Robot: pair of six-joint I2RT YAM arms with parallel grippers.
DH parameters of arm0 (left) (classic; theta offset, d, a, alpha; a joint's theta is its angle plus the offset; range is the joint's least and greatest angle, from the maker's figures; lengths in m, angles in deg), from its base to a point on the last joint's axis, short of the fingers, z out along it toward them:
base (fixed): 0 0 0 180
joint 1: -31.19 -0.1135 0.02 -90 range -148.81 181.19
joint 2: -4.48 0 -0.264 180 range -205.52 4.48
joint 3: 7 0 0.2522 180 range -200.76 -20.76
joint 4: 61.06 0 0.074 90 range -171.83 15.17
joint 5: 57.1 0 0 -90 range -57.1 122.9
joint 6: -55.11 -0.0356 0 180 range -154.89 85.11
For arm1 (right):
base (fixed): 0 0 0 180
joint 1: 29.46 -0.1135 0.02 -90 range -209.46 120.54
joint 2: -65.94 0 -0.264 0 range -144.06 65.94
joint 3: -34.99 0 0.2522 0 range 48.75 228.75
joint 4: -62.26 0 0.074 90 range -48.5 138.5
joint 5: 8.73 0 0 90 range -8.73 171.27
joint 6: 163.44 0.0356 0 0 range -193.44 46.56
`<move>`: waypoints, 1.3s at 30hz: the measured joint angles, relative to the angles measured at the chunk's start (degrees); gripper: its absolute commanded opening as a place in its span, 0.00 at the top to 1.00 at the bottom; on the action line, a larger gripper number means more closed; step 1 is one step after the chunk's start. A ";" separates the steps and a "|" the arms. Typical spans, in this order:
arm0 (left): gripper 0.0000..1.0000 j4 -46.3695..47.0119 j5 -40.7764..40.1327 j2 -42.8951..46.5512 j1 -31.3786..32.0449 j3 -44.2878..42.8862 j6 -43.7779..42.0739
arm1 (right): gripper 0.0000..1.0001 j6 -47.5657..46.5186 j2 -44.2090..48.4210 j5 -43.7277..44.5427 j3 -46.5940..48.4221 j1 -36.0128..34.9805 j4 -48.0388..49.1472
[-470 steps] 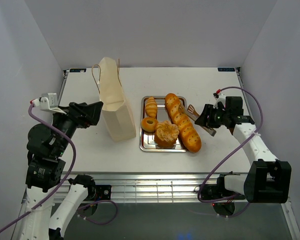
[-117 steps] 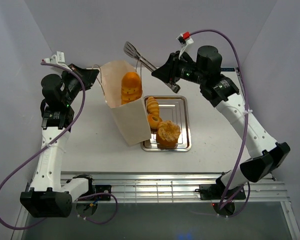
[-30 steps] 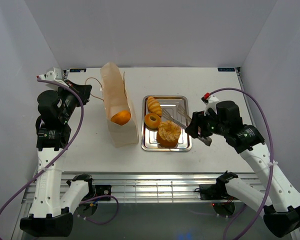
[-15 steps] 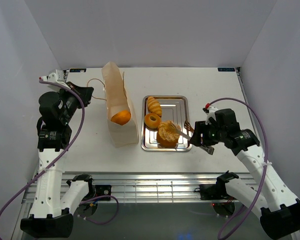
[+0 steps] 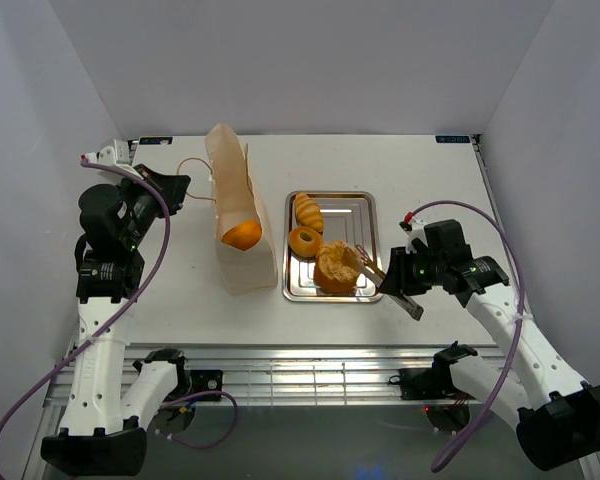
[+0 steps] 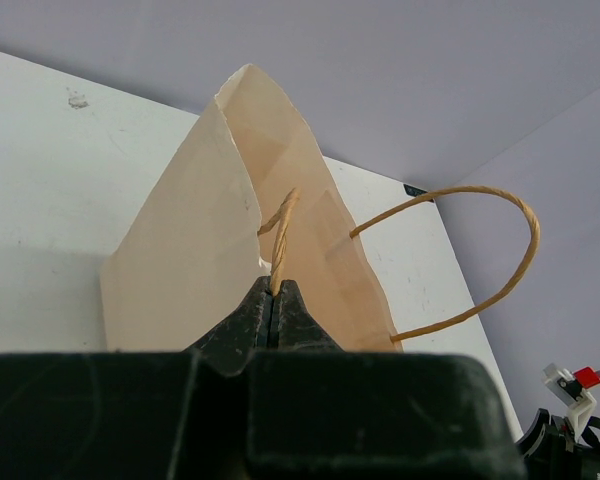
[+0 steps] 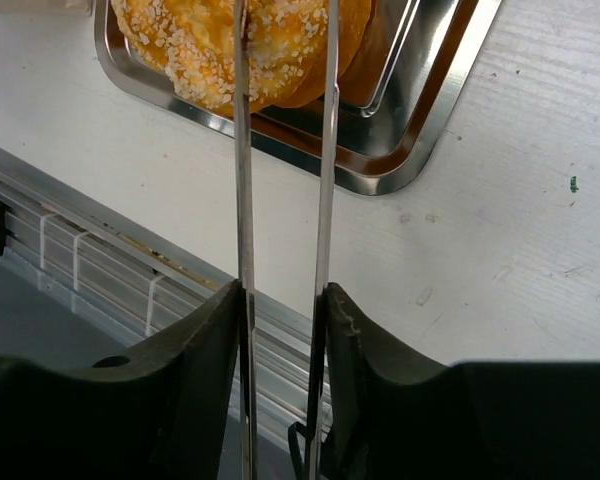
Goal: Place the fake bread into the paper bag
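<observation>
Since half a second earlier, the right gripper (image 5: 394,286) has drawn back toward the near edge. The tongs (image 7: 242,170) it carries now lie over the round bun (image 5: 332,266).

Its jaws press on the two tong arms from outside. Whether the tong tips have closed on the bun cannot be told, as they run out of the wrist view.

The left gripper (image 6: 274,298) has its jaws pressed together on a string handle (image 6: 280,235), holding the paper bag (image 5: 250,270) upright and open, left of the tray (image 5: 355,215).

Location of bread: the baguette (image 5: 242,236) is inside the bag. The bun, doughnut (image 5: 304,240) and ridged roll (image 5: 306,212) sit on the tray, the bun nearest the tongs.

Handling assessment: the bun looks rigid, light and rough with coarse crumbs, so not likely slippery against smooth metal. Recommended hold is across its widest part, low on the sides rather than on the domed crown, with steady squeeze. The bag is thin and easily tipped.
</observation>
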 measured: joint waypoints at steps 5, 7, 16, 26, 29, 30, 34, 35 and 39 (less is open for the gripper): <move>1.00 0.04 0.42 0.07 0.00 0.07 0.00 | 0.74 -0.02 -0.26 -0.24 0.26 1.16 0.48; 1.00 0.04 0.55 0.11 0.00 0.07 0.00 | 0.77 0.02 -0.31 -0.02 1.44 1.60 0.24; 1.00 0.02 0.59 0.57 0.00 0.20 0.00 | 0.81 -0.04 -3.06 -0.28 18.62 2.29 -1.25; 1.00 0.07 0.61 1.03 0.00 0.50 0.13 | 0.81 3.13 -8.68 -10.84 43.60 2.34 4.00; 1.00 0.00 0.59 1.03 0.00 0.92 0.24 | 0.81 6.80 -9.75 -15.47 48.26 2.32 8.87; 1.00 -0.13 0.59 1.03 0.00 0.98 0.33 | 0.81 8.46 -9.97 -17.25 49.00 2.32 11.52; 1.00 -0.15 0.55 1.22 0.00 1.03 0.68 | 0.80 17.22 -10.75 -23.67 49.40 1.88 24.30; 1.00 -0.17 0.55 1.33 0.00 1.03 0.85 | 0.80 19.98 -11.34 -25.29 49.40 1.40 28.48; 1.00 -0.17 0.57 1.68 0.00 1.03 1.36 | 0.80 25.94 -14.49 -27.96 50.18 -2.03 37.83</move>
